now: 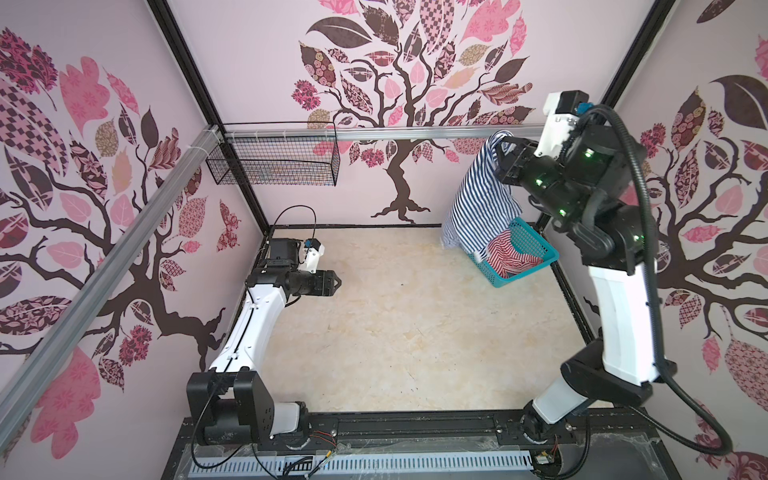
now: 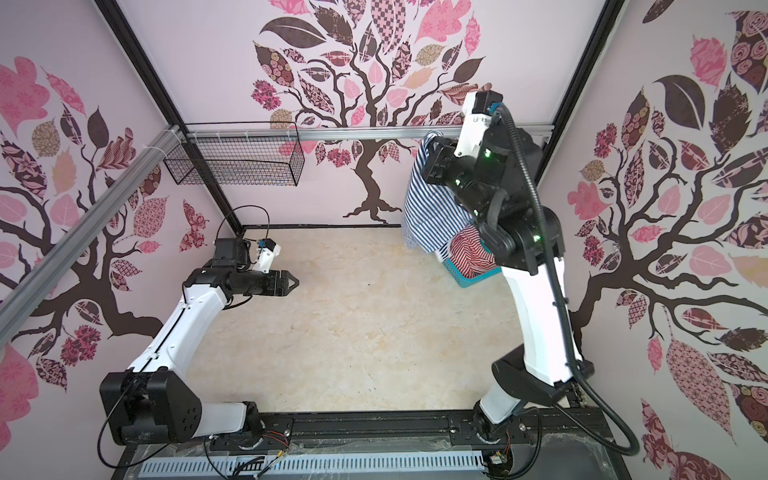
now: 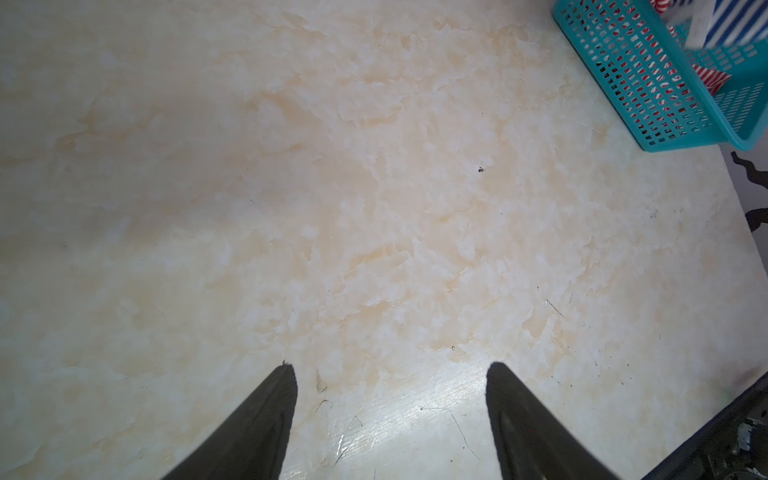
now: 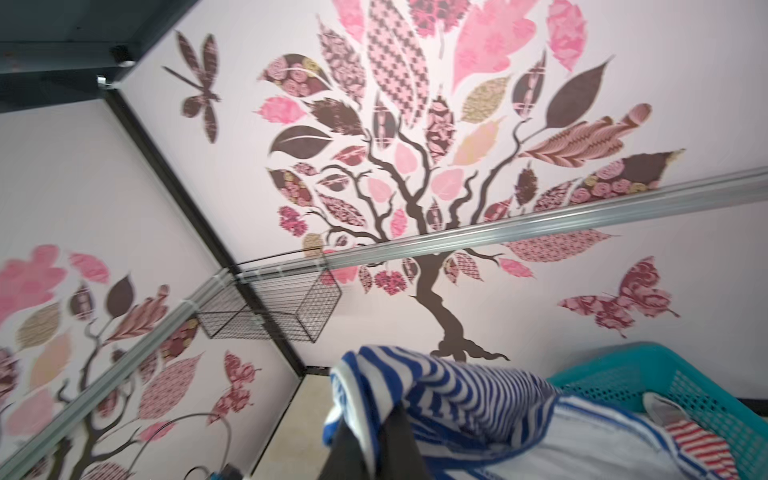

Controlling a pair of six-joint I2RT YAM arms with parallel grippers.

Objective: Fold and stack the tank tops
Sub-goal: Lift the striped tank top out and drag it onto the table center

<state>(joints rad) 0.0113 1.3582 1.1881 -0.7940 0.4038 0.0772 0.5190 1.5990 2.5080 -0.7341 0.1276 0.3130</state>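
You had the navy-and-white tank top (image 1: 482, 195) hanging long axis vertical. Its top end was bunched at the right gripper (image 1: 503, 151) and its lower end pointed down to the teal basket (image 1: 536, 245) at the far right of the table (image 1: 415, 332). The lower edge draped over the basket's far-left rim; I couldn't tell whether it touched the table. The red-and-white tank top (image 1: 509, 255) lay crumpled inside the basket, with no clear axis.

Your right arm was raised high, elbow bent, wrist level with the rail. Its jaws were pressed together, pinching the navy top's upper edge. Your left arm stayed low on the left, forearm roughly level, with the left gripper (image 1: 337, 283) pointing toward the table's middle, well apart from both tops.

The left wrist view showed what both top views didn't. The left gripper's fingers (image 3: 274, 415) were spread wide with nothing between them over bare table, and red stripes showed through the basket mesh. The right wrist view showed navy cloth folded over a dark finger (image 4: 357, 444), the top's pale inner side, and a red striped patch in the basket. Only the top views showed the full hang.
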